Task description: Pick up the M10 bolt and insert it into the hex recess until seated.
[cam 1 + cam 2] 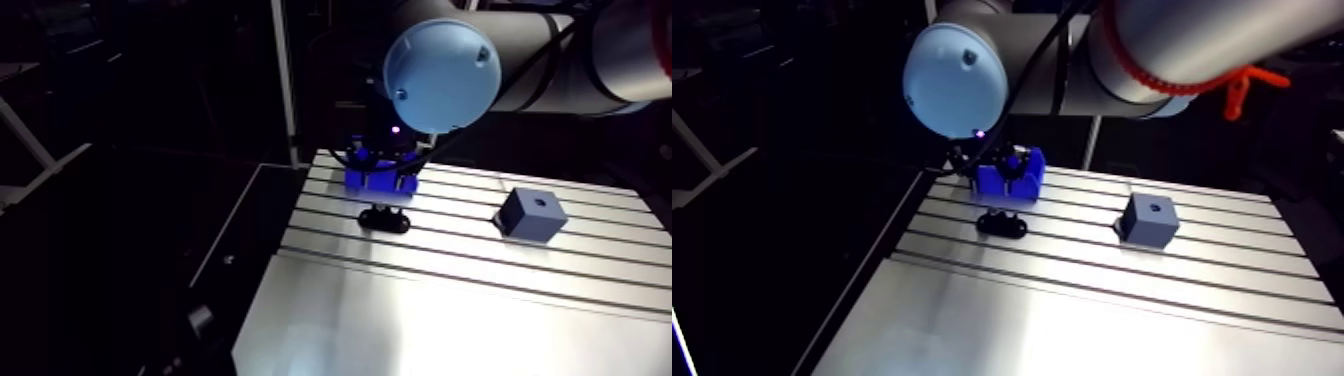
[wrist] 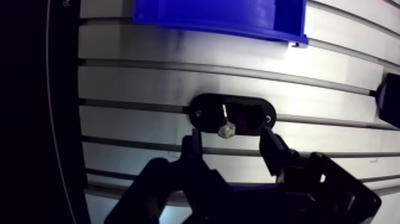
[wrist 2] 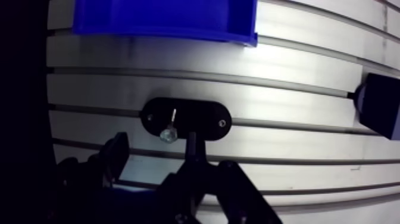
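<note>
M10 bolt [image 2: 225, 123] on black oval plate [image 2: 250, 113], its head between the fingertips | gripper [image 2: 230, 137] spread apart, holding nothing | blue bin [image 2: 220, 15] just beyond plate, far side | grey block [image 1: 530, 213] with top hole, well right | slotted table [image 1: 420, 320]

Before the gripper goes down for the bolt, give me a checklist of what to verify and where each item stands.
1. Gripper open, nothing held: ok.
2. Bolt in sight, on the black oval holder: ok.
3. Bolt in line with the gap between the fingers, by the wrist view: ok, roughly.
4. Height of the fingertips above the bolt: cannot tell.
5. Grey block standing apart from the holder, top hole uncovered: ok. Hex shape of the hole: cannot tell.
6. Blue bin beyond the holder, not touching it: ok.
</note>
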Motion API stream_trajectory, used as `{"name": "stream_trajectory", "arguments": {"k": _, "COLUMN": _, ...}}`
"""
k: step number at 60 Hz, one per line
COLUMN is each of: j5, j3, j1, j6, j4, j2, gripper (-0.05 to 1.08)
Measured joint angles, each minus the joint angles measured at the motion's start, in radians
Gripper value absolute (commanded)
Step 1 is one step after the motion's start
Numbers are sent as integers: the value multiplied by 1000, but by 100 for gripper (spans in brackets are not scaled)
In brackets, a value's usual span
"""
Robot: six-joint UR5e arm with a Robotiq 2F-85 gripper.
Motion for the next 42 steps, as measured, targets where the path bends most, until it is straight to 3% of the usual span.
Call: {"name": "stream_trajectory", "arguments": {"k": 42, "j5": -1, "j3": 34, "j1": 3, "j6": 4, "j4": -52, "j2": 25, "gripper": 51}}
